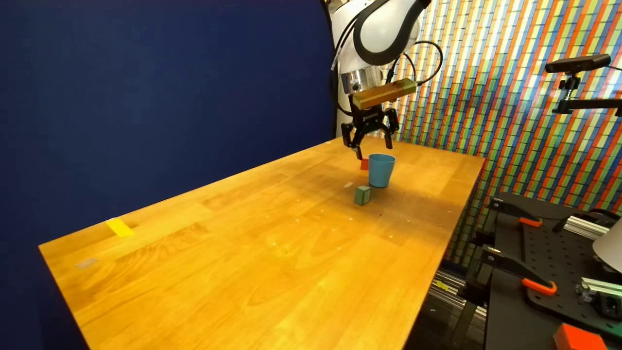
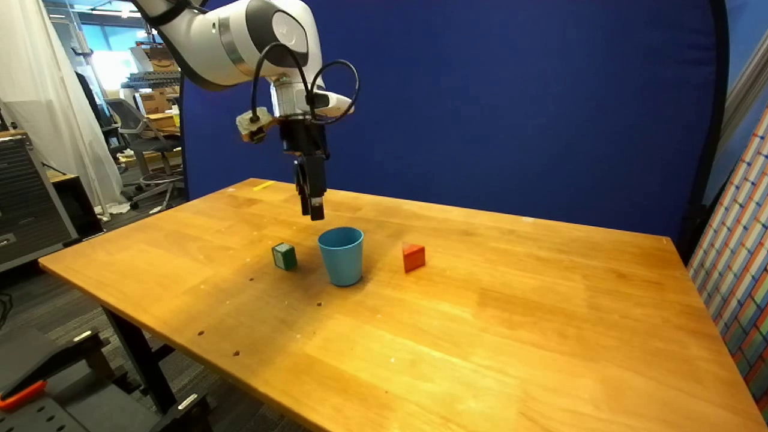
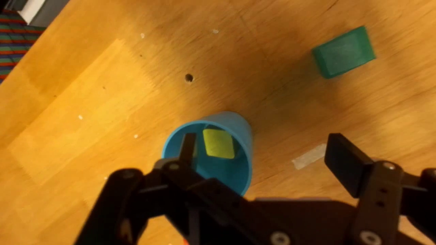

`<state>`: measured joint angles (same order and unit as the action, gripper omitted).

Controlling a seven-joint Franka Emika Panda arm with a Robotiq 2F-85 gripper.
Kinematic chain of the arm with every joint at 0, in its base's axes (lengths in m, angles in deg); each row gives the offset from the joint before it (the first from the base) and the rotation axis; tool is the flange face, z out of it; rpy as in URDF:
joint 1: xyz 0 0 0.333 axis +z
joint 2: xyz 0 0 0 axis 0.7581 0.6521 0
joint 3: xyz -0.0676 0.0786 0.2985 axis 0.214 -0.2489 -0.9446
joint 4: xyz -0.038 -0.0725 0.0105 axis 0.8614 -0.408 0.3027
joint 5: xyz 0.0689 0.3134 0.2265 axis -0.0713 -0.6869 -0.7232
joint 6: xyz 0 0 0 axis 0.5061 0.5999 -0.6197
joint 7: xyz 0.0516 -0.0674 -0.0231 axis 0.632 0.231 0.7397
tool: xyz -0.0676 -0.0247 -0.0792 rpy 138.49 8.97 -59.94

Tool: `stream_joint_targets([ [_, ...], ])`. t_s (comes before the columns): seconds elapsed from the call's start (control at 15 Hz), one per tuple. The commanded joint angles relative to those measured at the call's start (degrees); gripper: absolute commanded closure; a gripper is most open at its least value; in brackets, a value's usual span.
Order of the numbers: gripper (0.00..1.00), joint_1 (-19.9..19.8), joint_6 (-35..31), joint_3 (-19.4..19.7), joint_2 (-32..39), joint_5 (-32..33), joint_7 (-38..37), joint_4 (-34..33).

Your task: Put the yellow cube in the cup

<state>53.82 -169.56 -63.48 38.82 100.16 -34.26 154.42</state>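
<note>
In an exterior view, the counter (image 1: 218, 272) runs along a dark blue screen (image 1: 160, 97). The light blue cup (image 1: 381, 171) stands up straight, much closer to the far edge than to the left corner. The gripper (image 1: 374, 151) hangs in the air close to the cup, and its jaws are wide apart. A green block (image 1: 362, 195) sits near the cup, on the side away from the far edge. A flat yellow tape strip (image 1: 120, 227) is at the edge by the screen, near the left corner. In an exterior view, a chair (image 2: 155, 144) stands past the left edge, and a red block (image 2: 414, 258) sits apart from the cup, between it and the far right corner. The green block is on the other side of the cup, toward the left edge. The gripper shows side-on here, up above the counter. In the wrist view, we look down into the cup, and the yellow cube (image 3: 219, 143) is inside it. One black finger (image 3: 186, 148) is in front of the cup's mouth. The other finger is well off to the side, next to a scrap of pale tape (image 3: 309, 156).
</note>
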Motion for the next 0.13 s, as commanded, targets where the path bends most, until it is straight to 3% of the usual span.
stream_joint_targets([
  [0.0, 0.00, 0.04, 0.61, -0.08, -0.69, -2.49, 2.37, -0.13],
  [0.07, 0.00, -0.19, 1.18, -0.39, -1.38, -3.44, 3.40, -0.20],
])
